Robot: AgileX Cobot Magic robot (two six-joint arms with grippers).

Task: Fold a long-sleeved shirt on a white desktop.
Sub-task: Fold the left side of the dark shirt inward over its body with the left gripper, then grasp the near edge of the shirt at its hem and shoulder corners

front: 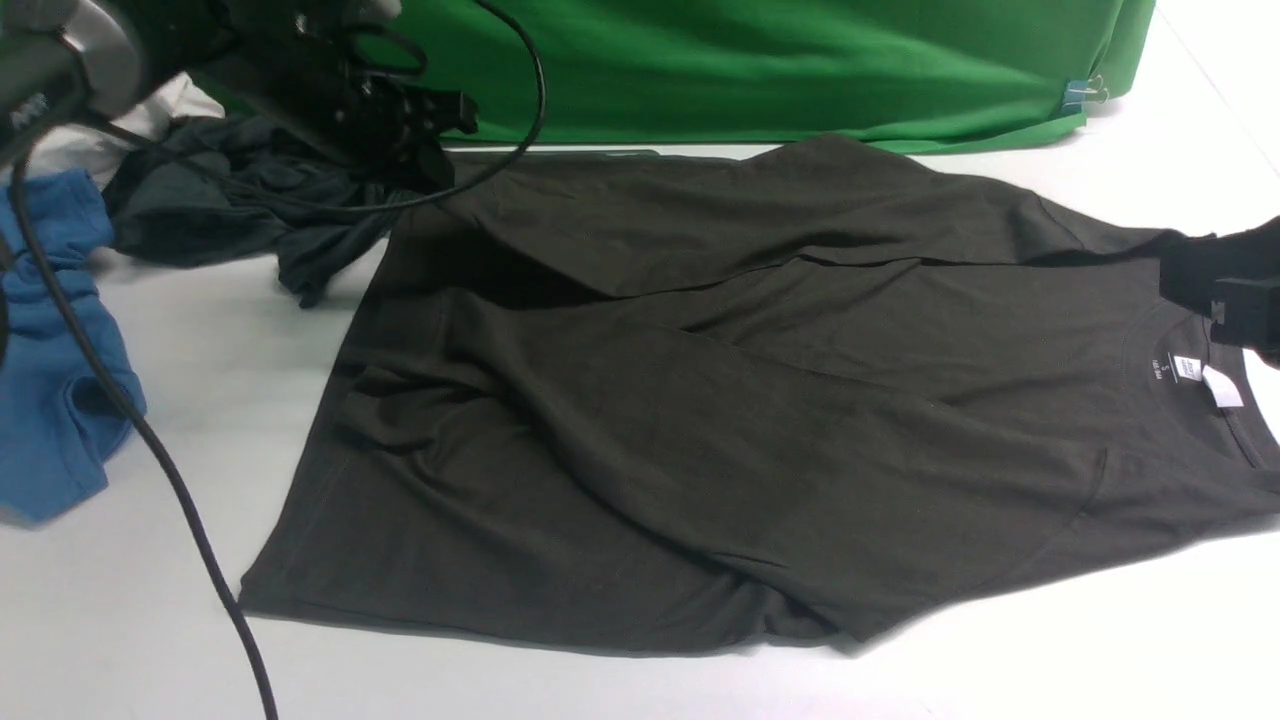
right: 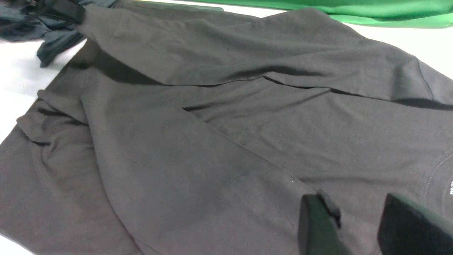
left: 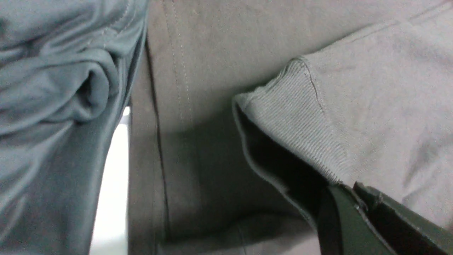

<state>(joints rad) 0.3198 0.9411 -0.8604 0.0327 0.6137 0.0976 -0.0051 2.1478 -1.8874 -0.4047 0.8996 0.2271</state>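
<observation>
Long-sleeved shirt [front: 700, 400] lies flat across the middle of the white desktop [front: 1100, 660]. Its collar and white neck label [front: 1222, 385] point toward the right edge and its hem toward the left. Both sleeves are crossed over the body. Left gripper [front: 422, 150] is at the shirt's far-left corner, jaws closed on the ribbed cuff [left: 293, 117] of the far sleeve; the cuff is raised a little, with shadow beneath it. Right gripper [right: 354, 205] is over the collar area near the right edge, jaws partly apart with nothing between them; it is well clear of the fabric. Obstructions: a dark grey-green garment [front: 200, 215] is crumpled toward the far-left corner, touching the shirt's hem corner just beside the left gripper. A blue garment [front: 50, 380] lies at the left edge, apart from the shirt. A black cable [front: 150, 440] trails over the blue garment and across the left part of the surface. A green backdrop [front: 750, 70] runs along the far edge, just beside the shirt's far side.
</observation>
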